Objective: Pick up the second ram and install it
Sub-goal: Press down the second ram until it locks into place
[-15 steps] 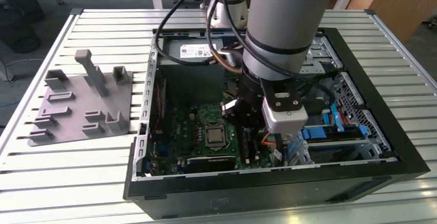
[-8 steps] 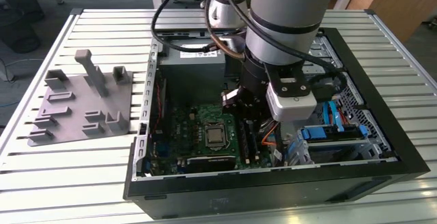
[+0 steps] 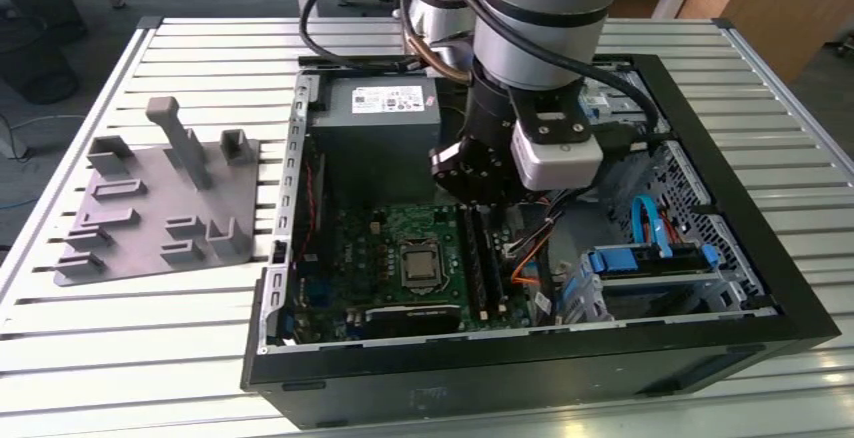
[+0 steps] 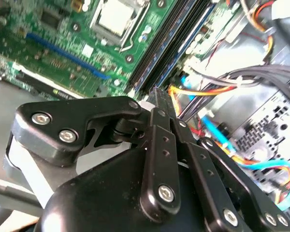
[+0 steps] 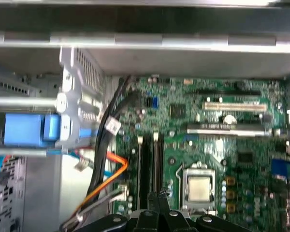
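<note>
My gripper (image 3: 483, 190) hangs inside the open computer case (image 3: 534, 368), its black fingers pressed together and shut with nothing visibly between them. The fingertips (image 4: 157, 94) hover just above one end of the long dark memory slots (image 4: 169, 43) on the green motherboard (image 3: 387, 248). In the first wrist view my gripper (image 5: 157, 199) is in line with the two parallel slots (image 5: 151, 164). I cannot tell the second ram apart from these dark slots.
The processor socket (image 5: 199, 187) lies beside the slots. Orange and black cables (image 5: 111, 179) run along their other side, next to a blue drive bay (image 3: 654, 263). A grey power supply (image 3: 374, 128) fills the case's far end. A grey parts holder (image 3: 160, 208) lies at the exterior view's left.
</note>
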You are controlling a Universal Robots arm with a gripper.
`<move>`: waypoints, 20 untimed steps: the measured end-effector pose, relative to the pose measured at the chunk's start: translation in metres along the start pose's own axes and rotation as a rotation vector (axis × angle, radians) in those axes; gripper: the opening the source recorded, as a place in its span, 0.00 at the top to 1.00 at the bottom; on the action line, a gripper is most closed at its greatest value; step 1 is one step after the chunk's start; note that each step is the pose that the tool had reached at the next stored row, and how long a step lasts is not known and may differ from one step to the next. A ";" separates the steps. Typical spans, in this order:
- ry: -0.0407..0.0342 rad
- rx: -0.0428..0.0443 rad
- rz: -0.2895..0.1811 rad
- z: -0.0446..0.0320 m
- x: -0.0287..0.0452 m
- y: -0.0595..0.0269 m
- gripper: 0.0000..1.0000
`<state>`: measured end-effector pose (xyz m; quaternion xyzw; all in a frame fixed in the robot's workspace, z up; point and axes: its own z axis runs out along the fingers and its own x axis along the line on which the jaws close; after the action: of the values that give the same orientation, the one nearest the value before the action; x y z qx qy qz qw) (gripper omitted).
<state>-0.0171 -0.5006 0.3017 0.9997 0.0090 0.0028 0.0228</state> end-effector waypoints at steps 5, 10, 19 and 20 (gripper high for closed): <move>0.0000 0.0001 0.000 -0.0021 0.0003 -0.0164 0.90; 0.0005 0.0288 0.000 -0.0028 0.0003 -0.0232 0.90; 0.0019 0.0864 0.000 -0.0146 0.0002 -0.0266 0.90; 0.0019 0.0864 0.000 -0.0194 0.0001 -0.0264 0.90</move>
<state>-0.0175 -0.4733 0.3199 0.9997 0.0089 0.0033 -0.0204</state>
